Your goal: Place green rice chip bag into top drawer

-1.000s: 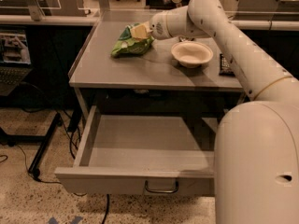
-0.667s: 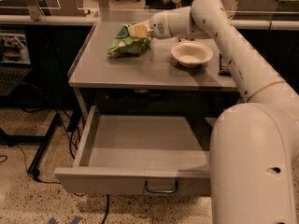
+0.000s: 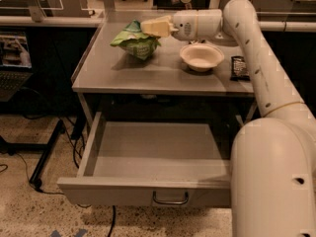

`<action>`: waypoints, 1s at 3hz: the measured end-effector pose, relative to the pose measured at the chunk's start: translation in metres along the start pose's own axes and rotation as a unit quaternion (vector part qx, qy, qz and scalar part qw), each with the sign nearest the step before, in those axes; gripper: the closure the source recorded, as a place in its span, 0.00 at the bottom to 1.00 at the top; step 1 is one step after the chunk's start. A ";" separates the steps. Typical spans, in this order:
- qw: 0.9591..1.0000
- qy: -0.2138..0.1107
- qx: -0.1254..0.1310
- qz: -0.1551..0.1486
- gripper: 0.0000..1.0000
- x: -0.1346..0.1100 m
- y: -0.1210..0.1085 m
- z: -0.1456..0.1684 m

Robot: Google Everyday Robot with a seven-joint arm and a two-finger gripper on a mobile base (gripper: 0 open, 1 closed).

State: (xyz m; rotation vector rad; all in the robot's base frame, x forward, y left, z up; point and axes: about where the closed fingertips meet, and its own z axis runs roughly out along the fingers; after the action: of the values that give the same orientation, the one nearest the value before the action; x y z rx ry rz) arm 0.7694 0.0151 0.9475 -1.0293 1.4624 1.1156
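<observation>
The green rice chip bag [image 3: 136,42] is a crinkly light-green bag at the back left of the grey tabletop [image 3: 158,75]. It hangs from my gripper [image 3: 148,27], a little above the table, with its shadow beneath it. The gripper reaches in from the right and is shut on the bag's upper edge. The top drawer [image 3: 153,154] stands pulled out below the tabletop, and its inside is bare. Its curved metal handle [image 3: 170,199] is at the middle of the front panel.
A white bowl [image 3: 201,56] sits on the table right of the bag. A small dark packet [image 3: 240,67] lies near the table's right edge. My arm and its large white body [image 3: 274,177] fill the right side. Cables and a stand foot [image 3: 42,164] lie on the floor at left.
The bag has risen slightly off the tabletop with my gripper. The drawer stays open as before.
</observation>
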 end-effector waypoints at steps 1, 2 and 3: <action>1.000 -0.024 -0.002 0.004 1.00 -0.006 0.016 -0.033; 1.000 -0.018 -0.001 0.019 1.00 0.004 0.038 -0.063; 0.999 -0.007 0.009 0.045 1.00 0.014 0.060 -0.090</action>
State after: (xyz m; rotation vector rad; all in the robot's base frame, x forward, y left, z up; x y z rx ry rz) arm 0.6912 -0.0602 0.9492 -0.9500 1.5163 1.1691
